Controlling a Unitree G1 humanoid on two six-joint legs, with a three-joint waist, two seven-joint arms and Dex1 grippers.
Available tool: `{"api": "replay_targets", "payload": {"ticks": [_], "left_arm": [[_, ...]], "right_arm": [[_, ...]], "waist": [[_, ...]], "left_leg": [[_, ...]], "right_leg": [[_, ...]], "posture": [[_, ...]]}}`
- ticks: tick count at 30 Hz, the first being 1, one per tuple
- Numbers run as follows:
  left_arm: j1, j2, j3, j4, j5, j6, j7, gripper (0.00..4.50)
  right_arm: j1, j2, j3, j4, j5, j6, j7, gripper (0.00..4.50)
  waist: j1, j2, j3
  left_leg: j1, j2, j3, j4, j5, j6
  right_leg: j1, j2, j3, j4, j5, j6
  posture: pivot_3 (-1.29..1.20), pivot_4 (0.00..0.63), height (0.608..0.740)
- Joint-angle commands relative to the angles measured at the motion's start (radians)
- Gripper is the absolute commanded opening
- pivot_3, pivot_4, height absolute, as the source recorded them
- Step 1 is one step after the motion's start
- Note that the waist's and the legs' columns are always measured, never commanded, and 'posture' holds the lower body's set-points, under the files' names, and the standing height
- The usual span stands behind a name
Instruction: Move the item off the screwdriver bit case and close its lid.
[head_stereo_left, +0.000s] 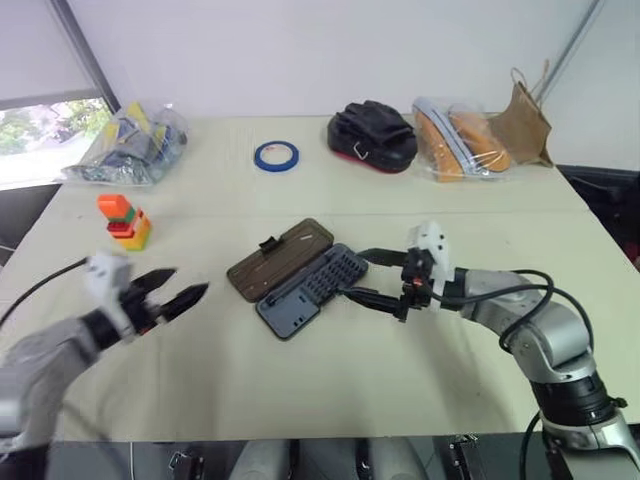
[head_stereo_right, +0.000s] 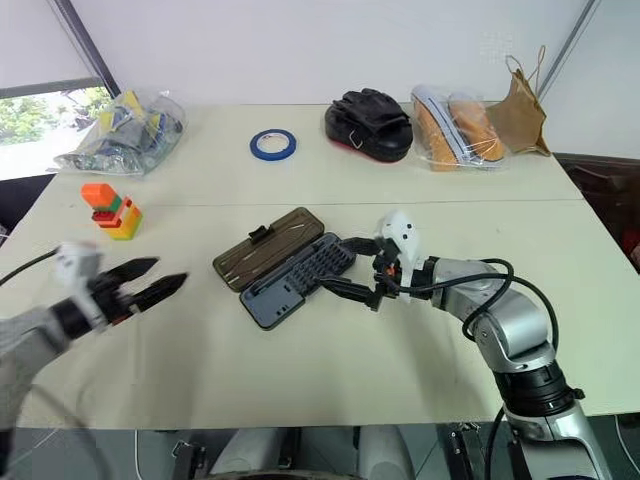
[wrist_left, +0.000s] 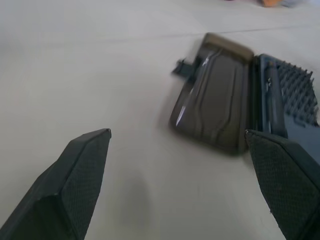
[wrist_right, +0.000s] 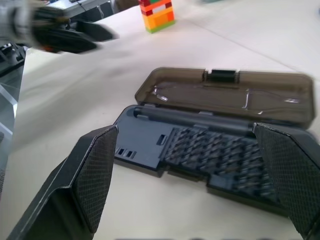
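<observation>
Item (head_stereo_left: 124, 221) already off case, standing near counter's left edge. Screwdriver bit case (head_stereo_left: 296, 277) mid-counter, lid (head_stereo_left: 279, 259) flat open. Both claws, left (head_stereo_left: 178, 288) and right (head_stereo_left: 366, 275), spread, empty, flanking case. Next: flip lid shut.

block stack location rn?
In the left eye view, the block stack stands on the table's left side, off the bit case, beyond the open left gripper.

The lid (wrist_left: 212, 97) of the screwdriver bit case (head_stereo_left: 296, 277) looks like smooth, shiny dark plastic, and its bit tray (wrist_right: 210, 155) is dull grey-blue plastic. The block stack (head_stereo_left: 124, 220) is bright, smooth plastic, and the table (head_stereo_left: 330, 370) is pale and matt. The black fingertips (wrist_right: 92, 172) have a rough, bumpy skin.
</observation>
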Motion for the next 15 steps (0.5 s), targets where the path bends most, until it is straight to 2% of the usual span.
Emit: {"api": "replay_targets", "payload": {"ticks": [1, 3, 6, 9, 13, 15], "left_arm": [[-0.162, -0.013, -0.147, 0.161, 0.140, -0.091, -0.030, 4.48], [-0.265, -0.013, -0.232, 0.292, 0.217, -0.152, -0.084, 4.48], [-0.348, -0.011, -0.296, 0.439, 0.273, -0.217, -0.172, 4.48], [-0.483, -0.012, -0.384, 0.689, 0.376, -0.314, -0.268, 4.48], [-0.612, -0.022, -0.428, 0.934, 0.454, -0.411, -0.349, 4.48], [-0.659, -0.034, -0.426, 1.016, 0.468, -0.432, -0.371, 3.94]], "right_arm": [[-0.026, -0.017, -0.021, -0.089, 0.045, 0.034, 0.000, 4.50], [-0.030, -0.024, -0.024, -0.126, 0.056, 0.060, -0.015, 4.50], [-0.031, -0.025, -0.032, -0.167, 0.067, 0.096, -0.044, 4.50], [-0.026, -0.043, -0.067, -0.256, 0.119, 0.168, -0.087, 4.50], [-0.016, -0.059, -0.115, -0.345, 0.203, 0.247, -0.142, 4.50], [-0.010, -0.063, -0.125, -0.365, 0.224, 0.267, -0.165, 4.50]], "waist": [[-0.005, 0.000, 0.000], [-0.008, 0.000, 0.000], [-0.016, 0.000, 0.000], [-0.019, 0.000, 0.000], [-0.009, 0.000, 0.000], [-0.008, 0.000, 0.000]], "left_leg": [[0.000, 0.000, 0.000, -0.001, 0.000, 0.000], [0.000, 0.001, 0.000, -0.002, 0.000, 0.000], [0.000, 0.001, 0.000, -0.003, 0.000, 0.000], [0.000, 0.001, 0.000, -0.003, 0.000, 0.000], [0.000, 0.000, 0.000, -0.002, 0.000, 0.000], [0.000, 0.001, 0.000, -0.002, 0.000, 0.000]], "right_leg": [[-0.001, 0.000, 0.000, 0.000, 0.000, 0.000], [-0.002, 0.001, 0.001, 0.000, 0.000, 0.000], [-0.002, 0.002, 0.001, 0.000, 0.000, 0.000], [-0.002, 0.001, 0.001, 0.000, 0.000, 0.000], [-0.001, 0.000, -0.001, 0.000, 0.000, 0.000], [-0.001, 0.000, 0.000, 0.000, 0.000, 0.000]], "posture": [[0.00, 0.150, 0.740], [0.00, 0.150, 0.740], [0.00, 0.150, 0.740], [0.00, 0.150, 0.740], [0.00, 0.150, 0.740], [0.00, 0.150, 0.740]]}}
